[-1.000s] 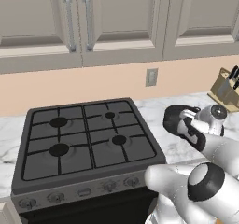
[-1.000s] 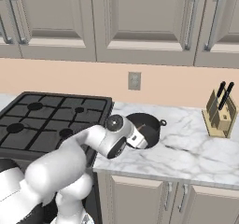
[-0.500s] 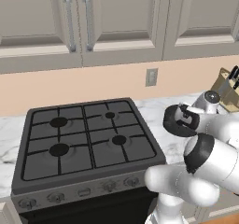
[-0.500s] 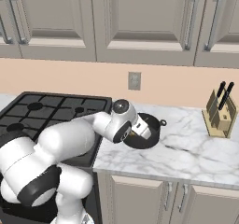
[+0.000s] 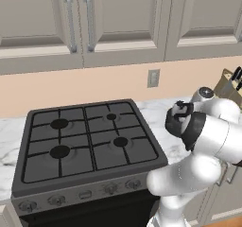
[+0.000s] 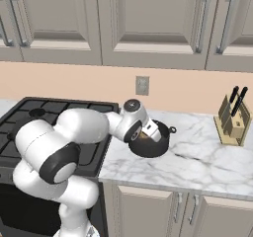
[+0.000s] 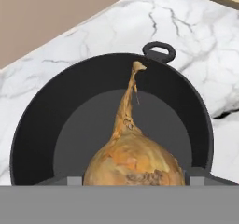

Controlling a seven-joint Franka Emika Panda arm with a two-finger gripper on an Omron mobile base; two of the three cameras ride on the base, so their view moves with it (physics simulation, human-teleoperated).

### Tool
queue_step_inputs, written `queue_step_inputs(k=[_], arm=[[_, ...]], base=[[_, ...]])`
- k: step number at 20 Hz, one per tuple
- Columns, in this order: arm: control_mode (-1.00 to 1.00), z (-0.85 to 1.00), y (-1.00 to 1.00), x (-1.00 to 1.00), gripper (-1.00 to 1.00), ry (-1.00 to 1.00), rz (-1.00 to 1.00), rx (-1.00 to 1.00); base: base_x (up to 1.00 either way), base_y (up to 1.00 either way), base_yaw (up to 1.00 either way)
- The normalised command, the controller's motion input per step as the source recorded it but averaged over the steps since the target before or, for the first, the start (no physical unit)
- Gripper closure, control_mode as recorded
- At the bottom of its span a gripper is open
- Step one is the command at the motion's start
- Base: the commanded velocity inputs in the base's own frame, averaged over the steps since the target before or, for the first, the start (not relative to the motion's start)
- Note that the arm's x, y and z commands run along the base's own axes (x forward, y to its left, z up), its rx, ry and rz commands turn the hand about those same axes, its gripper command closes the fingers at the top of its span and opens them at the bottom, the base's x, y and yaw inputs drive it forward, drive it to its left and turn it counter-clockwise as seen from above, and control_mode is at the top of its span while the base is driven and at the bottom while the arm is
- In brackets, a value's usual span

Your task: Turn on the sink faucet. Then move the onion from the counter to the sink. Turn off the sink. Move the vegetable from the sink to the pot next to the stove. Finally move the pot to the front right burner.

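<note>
Left base view: the arm reaches over the black pot (image 5: 177,119) on the marble surface (image 5: 156,109), just right of the stove (image 5: 87,143).

Right base view: the pot (image 6: 153,139) sits between stove and knife block (image 6: 232,122), the wrist above it.

Hand view: the end effector (image 7: 133,180) grasps the onion (image 7: 133,160) — stem tip pointing away — over the pot's open mouth (image 7: 70,125).

Even, soft rendered light fills all three views; no glare or harsh highlights; a faint shadow lies beside the pot (image 7: 42,125) on the counter (image 7: 186,27); the pot's inner wall is darker than its floor; edges look slightly pixelated; the onion (image 7: 133,164) is sharp close up.
</note>
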Motion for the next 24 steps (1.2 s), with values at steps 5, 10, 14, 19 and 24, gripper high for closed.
queue_step_inputs(k=[5, 10, 14, 19, 24], arm=[[-1.00, -0.29, -0.01, 0.43, 1.00, 0.05, 0.00, 0.00], [-1.00, -0.29, -0.07, 0.45, 1.00, 0.06, 0.00, 0.00], [-1.00, -0.30, -0.20, 0.45, 1.00, 0.05, 0.02, 0.00], [-1.00, -0.37, -0.14, 0.29, 1.00, 0.03, 0.04, 0.00], [-1.00, -0.24, -0.01, 0.18, -1.00, 0.05, 0.03, 0.00]], base=[[0.00, 0.00, 0.00], [0.00, 0.00, 0.00], [0.00, 0.00, 0.00], [0.00, 0.00, 0.00], [0.00, 0.00, 0.00]])
